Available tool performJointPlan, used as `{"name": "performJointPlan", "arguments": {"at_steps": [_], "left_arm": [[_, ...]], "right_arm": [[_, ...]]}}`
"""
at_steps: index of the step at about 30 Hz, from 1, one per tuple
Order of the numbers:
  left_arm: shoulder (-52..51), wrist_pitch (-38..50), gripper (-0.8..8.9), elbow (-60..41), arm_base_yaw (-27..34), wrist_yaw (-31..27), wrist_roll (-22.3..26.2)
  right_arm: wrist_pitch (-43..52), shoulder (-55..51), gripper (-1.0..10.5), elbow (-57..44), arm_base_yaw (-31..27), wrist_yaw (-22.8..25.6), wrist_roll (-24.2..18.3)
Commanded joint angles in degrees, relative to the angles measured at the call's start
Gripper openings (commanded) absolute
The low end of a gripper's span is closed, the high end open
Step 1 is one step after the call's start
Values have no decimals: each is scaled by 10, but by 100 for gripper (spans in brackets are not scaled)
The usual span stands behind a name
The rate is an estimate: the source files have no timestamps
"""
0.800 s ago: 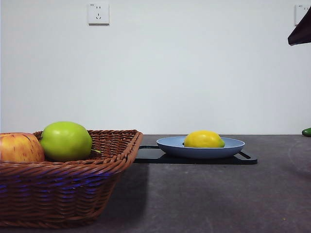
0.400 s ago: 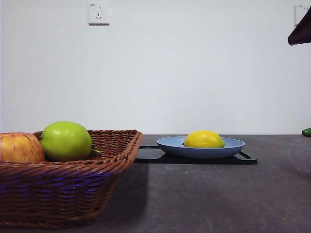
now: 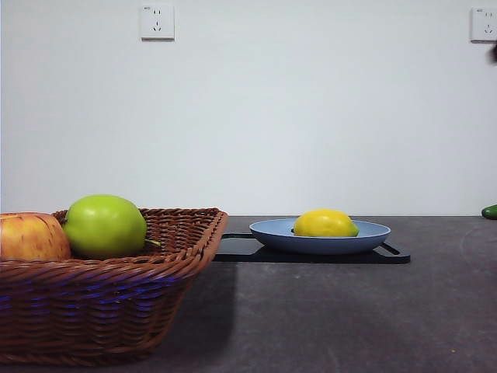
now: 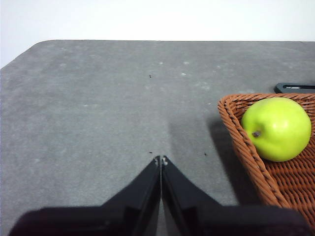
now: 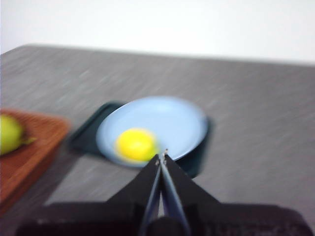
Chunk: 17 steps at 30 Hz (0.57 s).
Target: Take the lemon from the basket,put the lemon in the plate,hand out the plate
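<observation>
In the front view the lemon (image 3: 325,223) lies in the light-blue plate (image 3: 268,231), which sits on a flat black tray (image 3: 237,249) on the dark grey counter (image 3: 326,318). Near on the left stands the wicker basket (image 3: 116,299), holding a green apple (image 3: 105,226) and, beside it at the picture's edge, a red-yellow apple (image 3: 31,236). The basket stands just beside the tray. A small green thing (image 3: 490,211) shows at the far right edge of the counter, too little of it to tell what it is, and two wall sockets (image 3: 157,21) sit high on the white wall. In the left wrist view the left gripper (image 4: 161,160) hangs over bare counter with its jaws pressed together and nothing between them; a corner of the basket with the green apple in it lies off to one side, well apart from the tips. The right wrist view is blurred: the right gripper (image 5: 161,156) hovers above the counter with its jaws clenched and empty, their tips pointing at the rim of the plate near the lemon, with the tray under the plate and a corner of the basket at the side.
</observation>
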Motion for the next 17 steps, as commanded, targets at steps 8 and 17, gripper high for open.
{"name": "performJointPlan", "arguments": {"at_steps": [8, 17], "left_arm": [[0, 5, 8, -7, 2, -1, -4], [0, 5, 8, -7, 2, 0, -4]], "right_arm": [[7, -142, 3, -137, -213, -149, -33], [18, -202, 3, -220, -250, -148, -24]]}}
